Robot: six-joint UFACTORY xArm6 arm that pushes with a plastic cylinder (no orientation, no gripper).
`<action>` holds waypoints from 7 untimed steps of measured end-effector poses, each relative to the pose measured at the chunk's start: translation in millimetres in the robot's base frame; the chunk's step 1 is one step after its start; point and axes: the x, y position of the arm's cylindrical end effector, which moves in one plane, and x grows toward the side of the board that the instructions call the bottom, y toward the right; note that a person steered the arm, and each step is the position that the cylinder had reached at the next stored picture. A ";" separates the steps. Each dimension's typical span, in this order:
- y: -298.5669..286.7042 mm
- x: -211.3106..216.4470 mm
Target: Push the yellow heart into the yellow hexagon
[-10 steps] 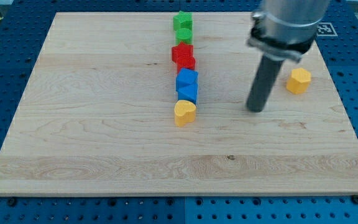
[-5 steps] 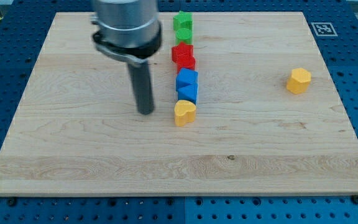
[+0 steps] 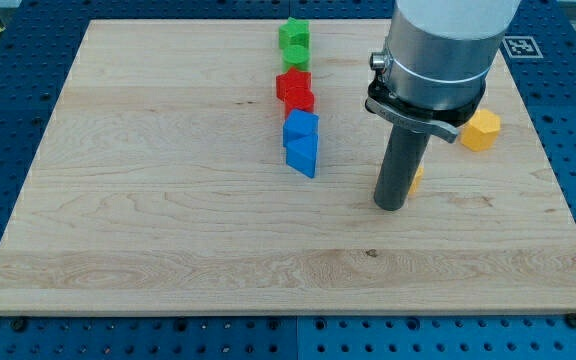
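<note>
The yellow heart (image 3: 417, 179) shows only as a small yellow sliver at the right side of my rod, mostly hidden behind it. My tip (image 3: 390, 205) rests on the board right of centre, touching or just left of the heart. The yellow hexagon (image 3: 482, 130) sits up and to the right of the heart, in full view just right of the arm's collar. There is a gap between the heart and the hexagon.
A column of blocks stands at the view's top centre: two green blocks (image 3: 294, 40), two red blocks (image 3: 295, 90) and two blue blocks (image 3: 301, 142). The wooden board (image 3: 168, 220) ends near the hexagon at the view's right edge.
The rod has swept from the heart's left to right of centre. The yellow heart has moved from below the blue blocks to the right, toward the hexagon. The other blocks have not moved.
</note>
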 end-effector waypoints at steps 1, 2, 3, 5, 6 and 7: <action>0.0 -16.7; 6.0 -32.9; 22.5 -39.1; 62.6 -68.0; 67.9 -74.2; 34.8 -74.2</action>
